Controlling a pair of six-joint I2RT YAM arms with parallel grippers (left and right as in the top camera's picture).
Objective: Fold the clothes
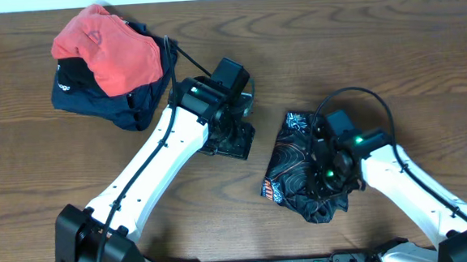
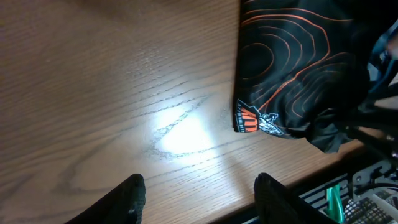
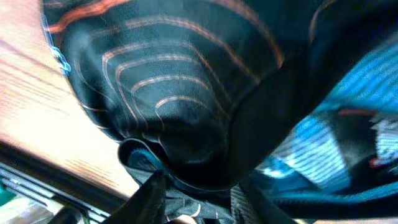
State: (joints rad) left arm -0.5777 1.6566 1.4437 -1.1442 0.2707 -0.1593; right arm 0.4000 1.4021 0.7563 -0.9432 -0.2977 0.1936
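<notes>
The clothes, a black jersey [image 1: 294, 164] with thin orange contour lines, lie bunched in a heap right of the table's middle. The jersey's edge with a small logo [image 2: 292, 68] fills the upper right of the left wrist view. My left gripper [image 1: 233, 143] hovers just left of the heap, part open, its fingers [image 2: 134, 194] over bare wood. My right gripper [image 1: 326, 178] sits on top of the heap. In the right wrist view the dark fabric [image 3: 186, 93] fills the frame and a fold lies between the right gripper's closing fingers.
A coral-red garment [image 1: 103, 49] lies on a navy one [image 1: 126, 105] at the back left. The table's front edge [image 2: 298, 180] runs close below the jersey, with a black rail and green parts beyond it.
</notes>
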